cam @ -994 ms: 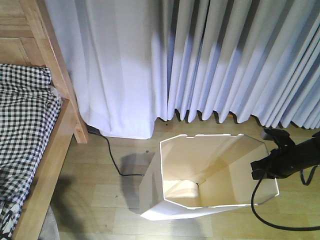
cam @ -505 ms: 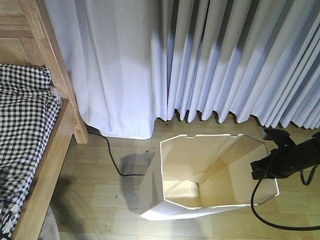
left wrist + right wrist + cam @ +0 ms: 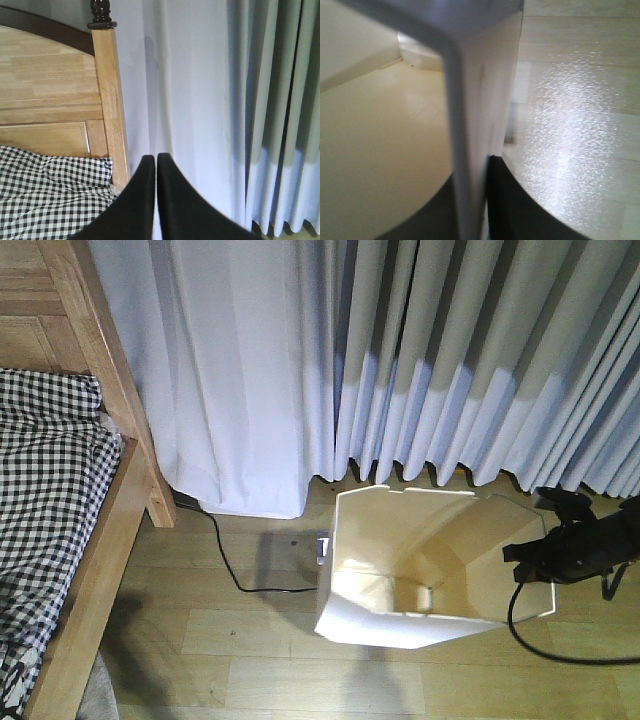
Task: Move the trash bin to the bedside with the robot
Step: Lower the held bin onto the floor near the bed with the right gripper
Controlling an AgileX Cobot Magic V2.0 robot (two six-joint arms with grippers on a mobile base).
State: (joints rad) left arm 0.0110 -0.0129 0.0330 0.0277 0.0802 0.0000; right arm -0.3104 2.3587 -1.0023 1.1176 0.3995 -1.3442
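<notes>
The right gripper (image 3: 530,552) is clamped on the right wall of the bin (image 3: 395,628), which stands on the floor below the curtain (image 3: 450,360), apart from the bed (image 3: 100,540), while the left gripper (image 3: 151,160) hangs pinched together on nothing.

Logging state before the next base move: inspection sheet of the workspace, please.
Surface: wood floor, pale planks.
Job's things: trash bin open-topped, nothing seen inside, standing by the curtains and apart from the bed.
Clutter: small grey item at the bin's left corner, too small to identify.
Grippers: right gripper jaws clamp the bin's right wall; left gripper jaws shut, holding nothing.
Cables: black floor cable runs from the bedpost toward the bin; arm cable loops beside the bin.
Surroundings: curtains, wooden headboard.
</notes>
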